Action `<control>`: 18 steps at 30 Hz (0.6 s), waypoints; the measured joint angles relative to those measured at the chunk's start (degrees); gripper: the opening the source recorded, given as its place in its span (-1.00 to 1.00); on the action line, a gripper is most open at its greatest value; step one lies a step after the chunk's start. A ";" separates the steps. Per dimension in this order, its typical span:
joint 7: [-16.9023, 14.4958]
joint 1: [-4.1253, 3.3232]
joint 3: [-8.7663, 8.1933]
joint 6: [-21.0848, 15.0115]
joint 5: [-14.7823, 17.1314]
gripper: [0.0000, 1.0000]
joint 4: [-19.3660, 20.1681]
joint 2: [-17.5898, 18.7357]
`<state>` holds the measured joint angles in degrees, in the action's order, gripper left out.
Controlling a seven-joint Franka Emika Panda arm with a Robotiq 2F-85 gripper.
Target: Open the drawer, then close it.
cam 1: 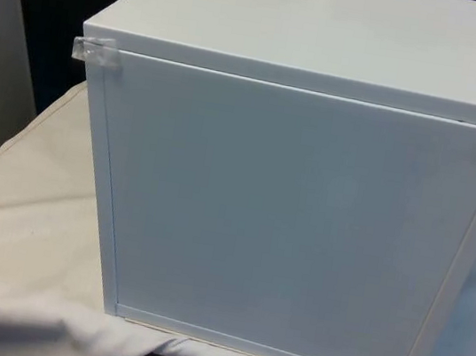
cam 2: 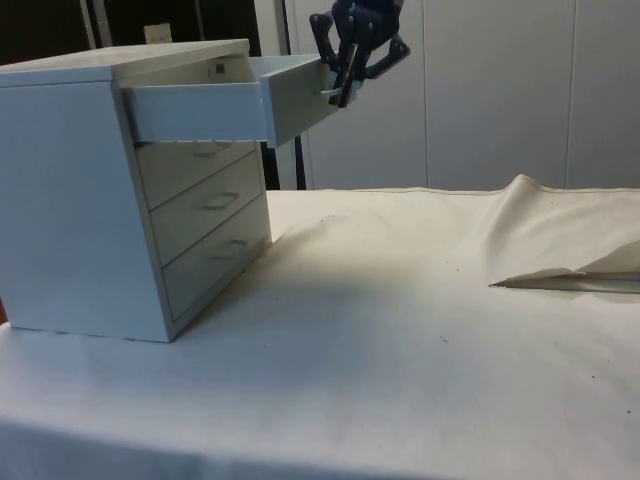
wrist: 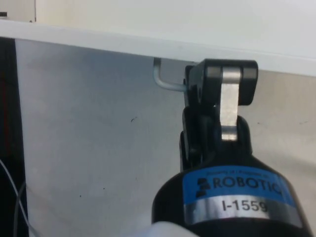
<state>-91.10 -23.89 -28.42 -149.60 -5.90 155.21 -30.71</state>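
White chest of drawers (cam 2: 90, 190) stood on the cloth-covered bench (cam 2: 400, 330), blank back (cam 1: 287, 212) toward the front view. Top drawer (cam 2: 225, 100) was pulled well out; three lower drawers (cam 2: 205, 215) sat flush. Claw (cam 2: 345, 85) was pinched on the top drawer's metal handle (wrist: 165, 81).

One chest of drawers (cam 2: 90, 190) with four drawers: one top drawer (cam 2: 225, 105) pulled out, three lower drawers (cam 2: 205, 205) shut. One pincer (cam 2: 345, 85). Four metal handles (wrist: 165, 81). One piece of clear tape (cam 1: 94, 51).
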 measured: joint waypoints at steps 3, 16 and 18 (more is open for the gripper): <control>0.00 0.00 -0.06 -0.11 0.00 -1.00 0.06 0.00; -0.11 -0.06 -0.06 -0.34 0.00 -1.00 0.17 -0.23; -0.06 -0.11 -0.06 -0.34 0.00 -0.94 0.11 -0.11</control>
<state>-91.16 -24.01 -28.48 -149.94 -5.90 155.33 -30.83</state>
